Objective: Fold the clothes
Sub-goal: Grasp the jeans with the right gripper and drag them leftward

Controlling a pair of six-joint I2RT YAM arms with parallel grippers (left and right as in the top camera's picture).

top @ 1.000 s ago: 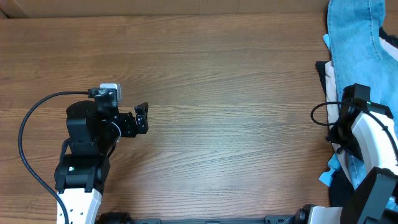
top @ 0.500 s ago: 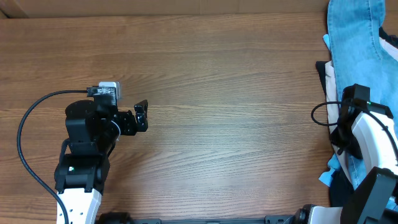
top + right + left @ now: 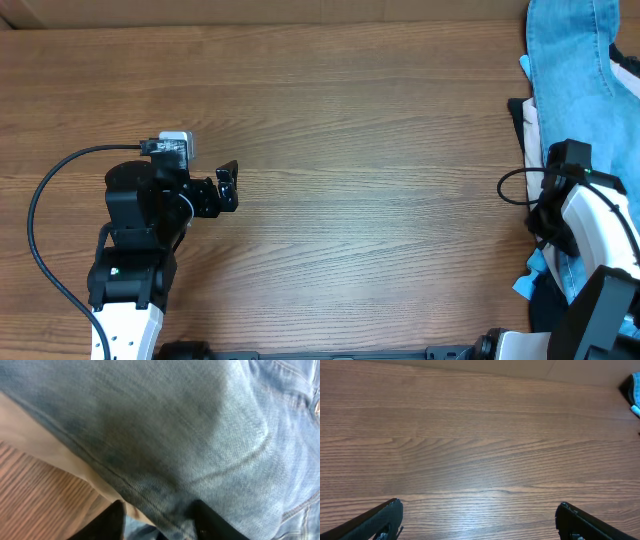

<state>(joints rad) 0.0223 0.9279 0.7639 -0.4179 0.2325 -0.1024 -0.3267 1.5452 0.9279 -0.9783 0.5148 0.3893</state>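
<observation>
The light-blue jeans [image 3: 570,50] lie in a heap at the table's right edge and run off the top of the overhead view. In the right wrist view the denim [image 3: 200,425] fills the frame. My right gripper [image 3: 157,520] sits on the heap's left edge, its two fingers closing around a seamed fold of the denim; in the overhead view it is under the wrist [image 3: 545,215]. My left gripper [image 3: 228,185] is open and empty over bare wood at the left, far from the jeans. In the left wrist view, only wood lies between its fingers [image 3: 479,520].
A beige garment [image 3: 45,440] lies under the jeans' left edge [image 3: 533,130]. A small sky-blue cloth [image 3: 525,285] and a dark garment [image 3: 545,320] lie at the heap's lower end. A black cable [image 3: 40,220] loops beside the left arm on the wooden table [image 3: 380,180].
My right gripper has closed partway on the heap's edge. The left arm and the jeans have not visibly moved.
</observation>
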